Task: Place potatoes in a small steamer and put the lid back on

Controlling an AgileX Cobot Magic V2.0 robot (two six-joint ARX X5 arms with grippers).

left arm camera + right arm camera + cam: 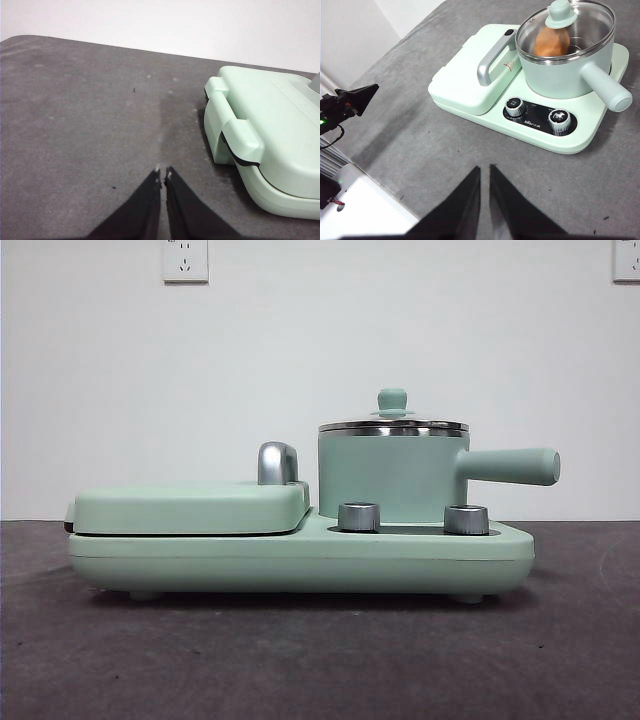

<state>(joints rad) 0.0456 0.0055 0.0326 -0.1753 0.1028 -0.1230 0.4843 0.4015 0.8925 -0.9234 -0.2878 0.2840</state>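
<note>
The potato [551, 42] is seen lying inside the pot [565, 70], and the lid [565, 31] is seated on the pot's steel rim, with its knob [561, 13] uppermost. The task is judged complete or nearly so.

The right gripper [484, 169] is held above the bare table [420, 140], its jaws drawn almost together with only a thin gap and nothing between them. The cooker base [540, 135] and pot lie well ahead of these jaw tips.

The left gripper [163, 173] is likewise nearly closed and empty, low over the table; the flat griddle cover [270, 125] lies ahead of its jaws and to one side, apart from them.

Handling notes, given as judgement:
- The lid is glass, rigid, fragile and probably slippery on its face. It is best taken by the knob only.
- The potato is firm, matte and fairly light; a grip across its narrow middle is advised.
- The pot is stiff and heavier; the long side handle [606, 86] is the intended hold.
</note>
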